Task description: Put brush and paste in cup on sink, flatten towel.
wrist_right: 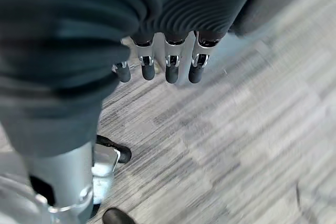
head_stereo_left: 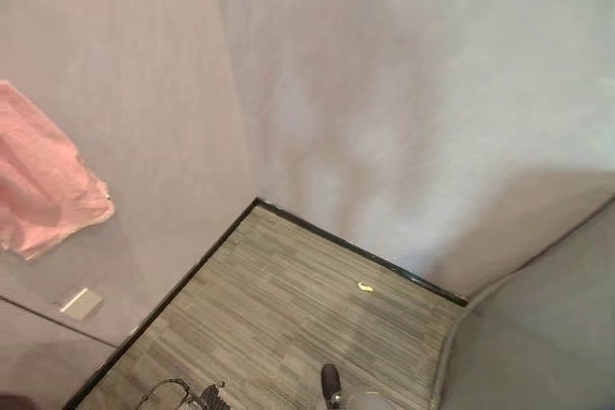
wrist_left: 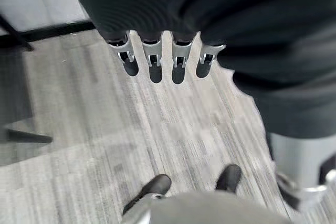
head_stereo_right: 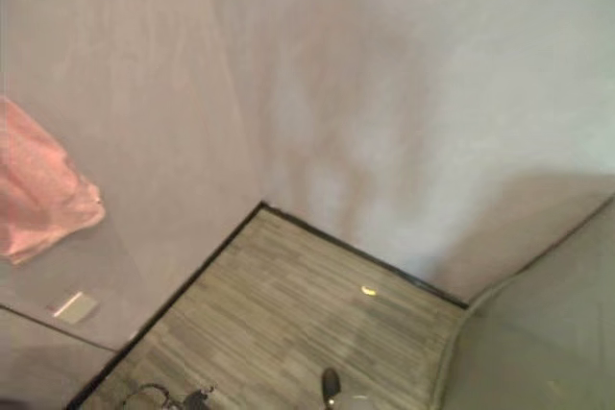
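A pink towel (head_stereo_left: 43, 178) hung bunched against the left wall, apparently draped from a fixture above, so flattening looked not yet begun; brush, paste and cup could not be placed. The left robot hand (wrist_left: 163, 61) and right robot hand (wrist_right: 160, 61) hung over the wood-grain floor (head_stereo_left: 288, 324), fingers straight, holding nothing.

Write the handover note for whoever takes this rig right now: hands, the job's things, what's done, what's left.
Left hand: fingers straight, empty, hanging over the floor.
Right hand: the same, empty.
Pink towel: hangs bunched and creased on the wall to the robot's left, not flattened.
The head camera faces a bare room corner, so progress on the brush, paste and cup cannot be judged.
Left: find the sink, do the cup step, flatten the towel.
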Motion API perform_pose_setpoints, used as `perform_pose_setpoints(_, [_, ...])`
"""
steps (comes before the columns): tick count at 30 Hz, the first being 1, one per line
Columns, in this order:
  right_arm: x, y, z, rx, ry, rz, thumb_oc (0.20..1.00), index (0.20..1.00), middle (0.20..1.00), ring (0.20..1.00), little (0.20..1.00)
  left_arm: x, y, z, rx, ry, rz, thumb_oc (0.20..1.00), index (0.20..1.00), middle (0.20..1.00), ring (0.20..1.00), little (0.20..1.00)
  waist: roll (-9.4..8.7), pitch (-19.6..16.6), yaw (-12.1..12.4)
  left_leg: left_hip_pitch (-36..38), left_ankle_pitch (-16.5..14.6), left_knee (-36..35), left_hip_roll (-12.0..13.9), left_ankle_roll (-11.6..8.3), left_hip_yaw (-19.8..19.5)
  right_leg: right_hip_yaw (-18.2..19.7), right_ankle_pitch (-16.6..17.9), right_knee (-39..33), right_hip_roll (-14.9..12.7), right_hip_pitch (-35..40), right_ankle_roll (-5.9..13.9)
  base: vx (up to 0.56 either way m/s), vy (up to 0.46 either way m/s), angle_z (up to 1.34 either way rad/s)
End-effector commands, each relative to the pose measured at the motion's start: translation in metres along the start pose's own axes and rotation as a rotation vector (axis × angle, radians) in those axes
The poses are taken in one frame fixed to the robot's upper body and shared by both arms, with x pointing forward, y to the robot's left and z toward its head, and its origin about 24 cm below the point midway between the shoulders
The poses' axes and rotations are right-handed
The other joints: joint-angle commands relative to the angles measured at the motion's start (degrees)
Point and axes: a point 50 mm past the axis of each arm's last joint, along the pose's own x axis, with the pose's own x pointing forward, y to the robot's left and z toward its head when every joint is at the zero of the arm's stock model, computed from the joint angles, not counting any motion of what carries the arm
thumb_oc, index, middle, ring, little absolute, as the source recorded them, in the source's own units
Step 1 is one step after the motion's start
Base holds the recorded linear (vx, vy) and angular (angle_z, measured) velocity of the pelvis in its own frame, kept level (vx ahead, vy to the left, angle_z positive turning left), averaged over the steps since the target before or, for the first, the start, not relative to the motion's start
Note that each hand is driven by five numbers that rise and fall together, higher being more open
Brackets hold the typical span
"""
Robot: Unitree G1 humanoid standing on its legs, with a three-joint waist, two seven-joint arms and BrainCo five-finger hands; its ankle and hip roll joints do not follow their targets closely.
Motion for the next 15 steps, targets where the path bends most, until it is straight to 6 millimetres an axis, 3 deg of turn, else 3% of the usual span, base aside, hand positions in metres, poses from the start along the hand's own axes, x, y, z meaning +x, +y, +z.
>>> perform_pose_setpoints(1, [-0.002, -0.015, -0.011, -0.008, 0.039, -0.047, 1.000, 1.000, 1.000, 1.000, 1.000, 0.001, 0.007, 0.006, -0.050, -0.009, 0.031, 1.000, 1.000, 1.000, 1.000, 1.000, -0.78, 1.0, 0.0, -5.1, 8.1, -3.4, -2.3, -0.75, 4.3, 1.3, -6.3, 0.1, -1.4, 7.1, 5.01, 0.03, -0.030, 0.59])
perform_pose_setpoints(8, [-0.001, -0.019, -0.006, 0.032, 0.018, -0.063, 1.000, 1.000, 1.000, 1.000, 1.000, 0.000, 0.005, 0.000, -0.098, 0.008, 0.032, 1.000, 1.000, 1.000, 1.000, 1.000, -0.84, 1.1, 0.6, -6.4, 8.2, -2.9, -1.6, -1.84, 4.0, -4.4, -7.9, -0.2, -2.5, 8.6, 4.16, 0.05, -0.014, 0.59])
perform_pose_setpoints(9, [-0.001, -0.021, -0.003, 0.062, 0.000, -0.074, 1.000, 1.000, 1.000, 1.000, 1.000, 0.000, 0.006, 0.001, -0.101, 0.004, 0.035, 1.000, 1.000, 1.000, 1.000, 1.000, -0.97, 1.2, -0.4, -7.6, 8.5, -2.0, 0.1, -2.32, 11.5, -7.1, -8.6, -0.7, -3.8, 9.8, 4.35, 0.04, 0.051, 0.44])
perform_pose_setpoints(10, [-0.001, -0.021, -0.003, 0.062, 0.000, -0.074, 1.000, 1.000, 1.000, 1.000, 1.000, 0.000, 0.006, 0.001, -0.101, 0.004, 0.035, 1.000, 1.000, 1.000, 1.000, 1.000, -0.98, 1.3, -0.4, -7.6, 8.4, -1.7, 0.1, -2.33, 11.5, -7.1, -8.6, -0.7, -3.8, 9.9, 4.36, 0.01, 0.077, 1.16])
perform_pose_setpoints(11, [-0.001, -0.026, -0.001, 0.080, -0.010, -0.099, 1.000, 1.000, 1.000, 1.000, 1.000, 0.001, 0.011, 0.007, -0.092, -0.023, 0.055, 1.000, 1.000, 1.000, 1.000, 1.000, -1.01, 1.9, -1.0, -9.1, 8.8, -0.4, 1.4, -2.35, 18.0, -8.5, -8.7, -0.8, -4.6, 10.4, 4.54, -0.07, 0.061, 1.44])
perform_pose_setpoints(12, [-0.001, -0.027, 0.000, 0.100, -0.012, -0.117, 1.000, 1.000, 1.000, 1.000, 1.000, 0.002, 0.017, 0.014, -0.070, -0.046, 0.075, 1.000, 1.000, 1.000, 1.000, 1.000, -0.77, 2.5, -2.0, -10.7, 9.5, 0.0, 3.7, -2.01, 27.7, -10.7, -8.6, -0.3, -5.2, 10.4, 4.72, -0.07, 0.061, 1.56])
perform_pose_setpoints(13, [-0.001, -0.027, 0.000, 0.100, -0.012, -0.117, 1.000, 1.000, 1.000, 1.000, 1.000, 0.002, 0.017, 0.014, -0.069, -0.046, 0.075, 1.000, 1.000, 1.000, 1.000, 1.000, -0.75, 2.4, -1.8, -10.9, 9.4, 0.2, 3.7, -2.01, 27.8, -10.6, -8.5, -0.3, -5.2, 10.2, 4.71, 0.10, 0.165, 0.89])
perform_pose_setpoints(14, [-0.001, -0.020, -0.005, 0.095, 0.022, -0.097, 1.000, 1.000, 1.000, 1.000, 1.000, 0.002, 0.016, 0.018, -0.062, -0.065, 0.077, 1.000, 1.000, 1.000, 1.000, 1.000, 0.53, 1.3, -1.3, -10.1, 8.7, -1.5, 1.5, -0.77, 24.3, -12.3, -9.9, 0.9, -5.5, 10.6, 4.94, 0.19, 0.180, 0.94])
perform_pose_setpoints(15, [-0.001, -0.017, -0.006, 0.081, 0.034, -0.084, 1.000, 1.000, 1.000, 1.000, 1.000, 0.002, 0.015, 0.019, -0.057, -0.069, 0.071, 1.000, 1.000, 1.000, 1.000, 1.000, 0.63, 1.0, -1.4, -9.8, 8.4, -1.8, 1.4, -0.39, 24.2, -12.7, -10.3, 1.5, -6.0, 10.9, 5.08, 0.25, 0.232, 0.99])
